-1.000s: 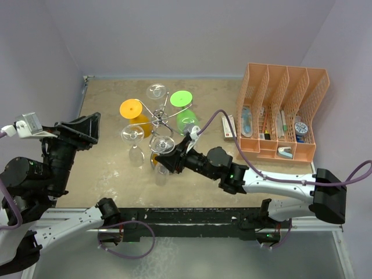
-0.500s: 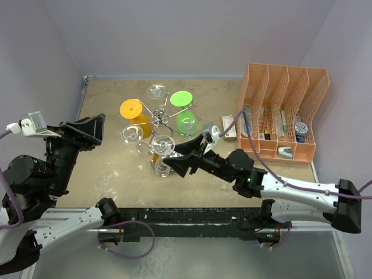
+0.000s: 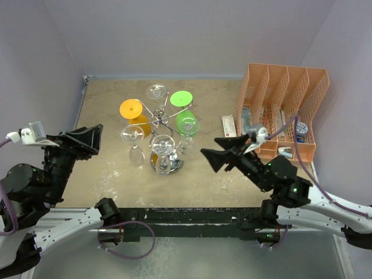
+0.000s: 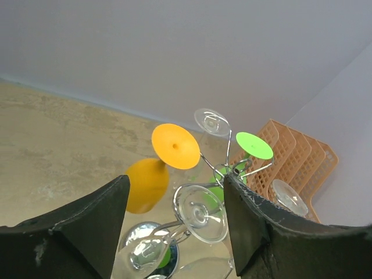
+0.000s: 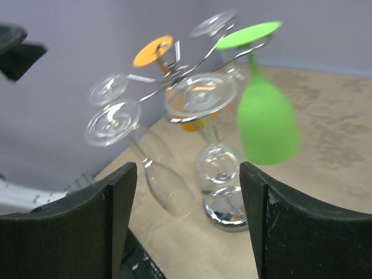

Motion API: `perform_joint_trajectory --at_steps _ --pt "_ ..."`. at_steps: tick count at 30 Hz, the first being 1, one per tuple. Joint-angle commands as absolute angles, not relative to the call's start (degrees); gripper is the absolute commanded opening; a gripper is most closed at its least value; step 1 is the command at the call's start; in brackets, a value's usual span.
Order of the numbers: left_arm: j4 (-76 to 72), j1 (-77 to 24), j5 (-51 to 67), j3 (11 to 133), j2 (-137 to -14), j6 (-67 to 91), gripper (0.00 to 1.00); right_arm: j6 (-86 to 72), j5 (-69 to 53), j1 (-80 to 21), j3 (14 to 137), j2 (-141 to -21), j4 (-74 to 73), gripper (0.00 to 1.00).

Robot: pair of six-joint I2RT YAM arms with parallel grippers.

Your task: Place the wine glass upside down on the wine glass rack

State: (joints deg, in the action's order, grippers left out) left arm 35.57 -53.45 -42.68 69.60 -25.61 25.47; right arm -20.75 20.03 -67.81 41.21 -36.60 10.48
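The wine glass rack (image 3: 160, 121) is a chrome wire stand on a mirrored disc base (image 3: 167, 165). Its scroll arms hold several glasses upside down. The front clear wine glass (image 3: 163, 143) hangs by its foot (image 5: 202, 96), with its bowl (image 5: 220, 165) just above the base. An orange glass (image 3: 133, 111), a green glass (image 3: 186, 119) and other clear glasses (image 3: 132, 135) hang around it. My right gripper (image 3: 210, 148) stands open and empty to the right of the rack, apart from it. My left gripper (image 3: 97, 139) is open and empty to the left, and a clear glass foot (image 4: 200, 212) shows between its fingers.
An orange mesh file organiser (image 3: 282, 110) holding small items stands at the back right. A small white packet (image 3: 228, 126) lies beside it. Purple walls close in the beige table on the left, back and right.
My right gripper has opened, let go of the front clear wine glass and drawn back to the right, away from the rack. The left gripper has opened a little wider.
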Motion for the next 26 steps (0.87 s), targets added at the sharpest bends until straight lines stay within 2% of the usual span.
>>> perform_joint_trajectory --at_steps 1,5,12,26 --pt "36.87 -53.79 -48.16 69.65 -24.11 25.70 0.64 -20.07 39.10 -67.81 48.68 -32.81 -0.50 0.76" --pt "39.50 -53.70 -52.69 70.39 -23.76 25.94 0.64 -20.55 49.88 -67.80 52.95 -30.52 -5.56 0.84" --pt "41.40 -53.70 -56.44 72.77 -22.71 24.68 0.64 -21.07 58.95 -67.77 56.86 -26.96 -8.61 0.87" --pt "42.89 -53.65 -57.37 74.31 -22.97 24.26 0.67 -23.42 61.06 -67.81 57.47 -26.63 -10.04 0.88"
